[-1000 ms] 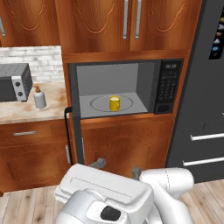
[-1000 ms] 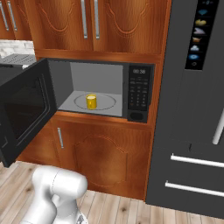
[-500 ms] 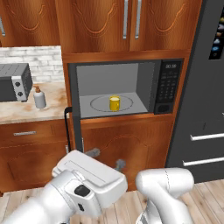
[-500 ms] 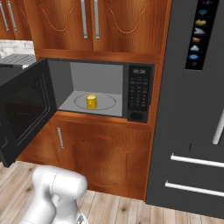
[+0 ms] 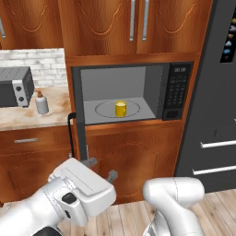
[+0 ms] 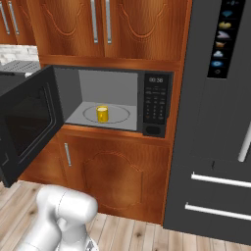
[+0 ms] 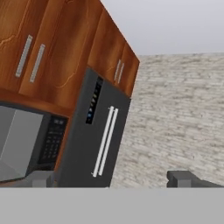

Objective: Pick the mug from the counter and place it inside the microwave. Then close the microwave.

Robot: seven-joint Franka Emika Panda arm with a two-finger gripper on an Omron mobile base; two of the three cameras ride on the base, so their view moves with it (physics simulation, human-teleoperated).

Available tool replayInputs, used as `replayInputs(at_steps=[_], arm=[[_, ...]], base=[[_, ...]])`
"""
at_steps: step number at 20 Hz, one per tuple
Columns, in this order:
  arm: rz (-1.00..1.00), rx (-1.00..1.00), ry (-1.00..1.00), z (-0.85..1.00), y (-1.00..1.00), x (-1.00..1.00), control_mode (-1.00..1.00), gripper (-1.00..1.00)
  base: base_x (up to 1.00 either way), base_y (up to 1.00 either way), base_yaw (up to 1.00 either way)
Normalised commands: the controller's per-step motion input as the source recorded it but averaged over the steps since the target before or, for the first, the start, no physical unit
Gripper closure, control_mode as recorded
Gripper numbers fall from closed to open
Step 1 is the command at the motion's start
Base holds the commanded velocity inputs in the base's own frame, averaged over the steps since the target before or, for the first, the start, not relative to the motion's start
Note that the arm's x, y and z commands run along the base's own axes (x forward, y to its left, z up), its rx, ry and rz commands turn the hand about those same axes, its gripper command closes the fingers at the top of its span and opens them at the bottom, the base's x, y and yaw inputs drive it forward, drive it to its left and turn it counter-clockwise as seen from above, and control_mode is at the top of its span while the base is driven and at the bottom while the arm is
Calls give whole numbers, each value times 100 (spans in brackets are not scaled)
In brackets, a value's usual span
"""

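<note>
One yellow mug (image 5: 120, 109) is sitting upright on the round glass turntable (image 5: 102, 110) inside the microwave (image 5: 133, 94) in the left base view, the door (image 5: 79, 124) standing wide open edge-on. Low in front of the cabinets, the pincer (image 5: 100, 168) is hanging spread wide and holding nothing. On the table (image 5: 18, 117) to the left, a white bottle (image 5: 41, 102) is standing beside a grey toaster oven (image 5: 15, 86).

From the right base view, the mug (image 6: 102, 113) is resting mid-turntable — the dark door (image 6: 29, 123) is swinging out to the left.

In the hand view, the pincer's fingertips (image 7: 183, 178) are pointing toward the black fridge (image 7: 94, 135) — well apart, empty.
</note>
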Motion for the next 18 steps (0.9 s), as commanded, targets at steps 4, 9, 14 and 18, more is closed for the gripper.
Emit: replayInputs(at_steps=[4, 9, 14, 18], arm=[[-8, 0, 2, -37, 13, 39, -100, -100], [-7, 0, 2, -34, 24, 34, -100, -100], [-6, 0, 1, -34, 28, 38, -100, -100], [-7, 0, 0, -34, 30, 40, -100, -100]], base=[[0, 0, 0], [0, 0, 0], [0, 0, 0], [0, 0, 0]])
